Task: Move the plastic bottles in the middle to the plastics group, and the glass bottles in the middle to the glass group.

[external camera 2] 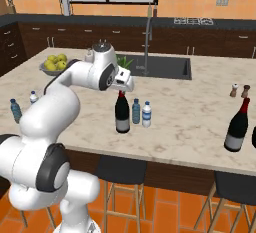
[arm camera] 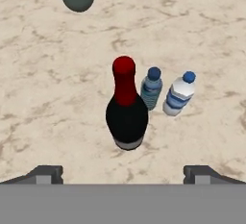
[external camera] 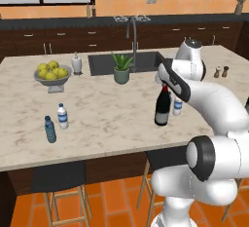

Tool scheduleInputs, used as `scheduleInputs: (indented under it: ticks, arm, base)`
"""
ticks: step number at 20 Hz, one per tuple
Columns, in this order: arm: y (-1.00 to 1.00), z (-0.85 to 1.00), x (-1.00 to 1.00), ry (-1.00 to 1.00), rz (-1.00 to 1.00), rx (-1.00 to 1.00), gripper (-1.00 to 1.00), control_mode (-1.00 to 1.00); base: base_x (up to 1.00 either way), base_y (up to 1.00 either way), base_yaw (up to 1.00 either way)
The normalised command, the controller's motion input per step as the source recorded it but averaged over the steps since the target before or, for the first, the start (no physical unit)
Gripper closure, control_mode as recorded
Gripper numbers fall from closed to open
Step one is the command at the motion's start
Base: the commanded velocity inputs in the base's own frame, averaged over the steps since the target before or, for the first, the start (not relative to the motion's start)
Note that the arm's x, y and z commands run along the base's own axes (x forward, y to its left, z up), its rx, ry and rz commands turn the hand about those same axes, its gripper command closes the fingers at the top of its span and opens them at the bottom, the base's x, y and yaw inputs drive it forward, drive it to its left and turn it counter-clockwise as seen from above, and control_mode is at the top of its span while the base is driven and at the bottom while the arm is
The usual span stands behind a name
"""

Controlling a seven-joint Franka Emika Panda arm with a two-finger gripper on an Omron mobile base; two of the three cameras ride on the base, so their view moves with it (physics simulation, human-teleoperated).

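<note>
Right base view gives you the widest read: the marble island counter (external camera 2: 190, 112) carries everything, with the white arm reaching over its middle. Next in size, the glass group (external camera 2: 237, 126) stands upright near the counter's right end, one tall dark bottle plainly visible and another cut off at the frame edge. In the middle stands the glass bottle (arm camera: 126, 110), upright, red-capped, directly under the gripper (arm camera: 122, 172), whose two fingertips sit wide apart at the bottom of the hand view with nothing between them. Just beside it are the two plastic bottles: the blue-tinted bottle (arm camera: 151, 88) almost touching its shoulder, the clear bottle (arm camera: 178, 93) a little further off. The plastics group (external camera: 56, 122) waits near the counter's left end, two small bottles close together.

You appear to be at the approach to the first pick, nothing yet moved. Your next move calls for coming down around the wine bottle's neck without nudging the blue-tinted neighbour, then closing firmly
</note>
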Motion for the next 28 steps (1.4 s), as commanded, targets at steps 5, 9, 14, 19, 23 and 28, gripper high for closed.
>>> scheduleInputs:
  ticks: [5,9,14,19,23,28]
  arm:
    - [0.0,-0.11,0.37,0.0,0.0,0.0,-1.0,-1.0]
    - [0.0,-0.09,0.35,0.0,0.0,0.0,-1.0,-1.0]
    - [0.0,-0.08,0.25,0.01,0.0,-0.02,-1.0,-1.0]
    - [-0.06,-0.18,0.22,0.01,0.0,-0.07,-1.0,-1.0]
    - [-0.15,-0.19,0.1,0.02,-0.01,-0.07,-1.0,-1.0]
    - [-0.07,-0.11,0.16,0.0,0.0,-0.01,-1.0,-1.0]
  base:
    - [0.0,0.0,0.0]
    - [0.0,0.0,0.0]
    - [0.0,0.0,0.0]
    - [0.0,0.0,0.0]
    - [0.0,0.0,0.0]
    - [0.0,0.0,0.0]
